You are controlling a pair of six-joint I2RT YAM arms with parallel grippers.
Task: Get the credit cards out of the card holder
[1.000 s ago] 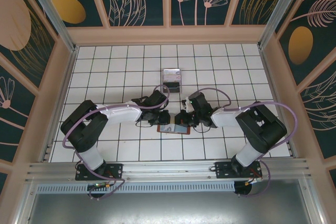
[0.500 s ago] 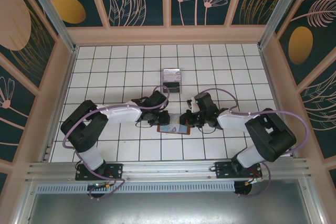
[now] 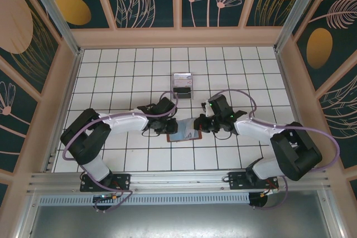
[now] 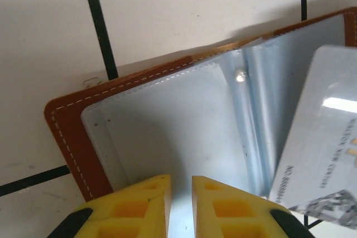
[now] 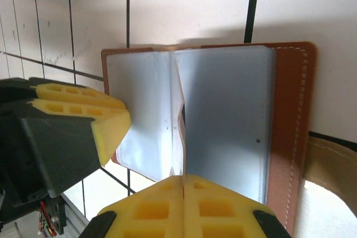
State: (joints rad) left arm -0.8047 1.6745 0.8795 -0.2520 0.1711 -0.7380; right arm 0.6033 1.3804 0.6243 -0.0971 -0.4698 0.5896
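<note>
Brown leather card holder [image 3: 183,136] lies open on your white tiled bench [image 3: 128,71], left pincer [image 4: 180,185] part open and resting on its page, right pincer [image 5: 184,185] clamped on a pale plastic credit card [image 4: 326,137]: next, draw it clear.

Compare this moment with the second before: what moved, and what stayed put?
The right arm swung its elbow outward to the right and its wrist shifted right. The right gripper is shut on a pale card, which is tilted above the card holder. The left gripper stayed part open, pinning the holder's left half. The holder turned slightly; the clear box did not move.
</note>
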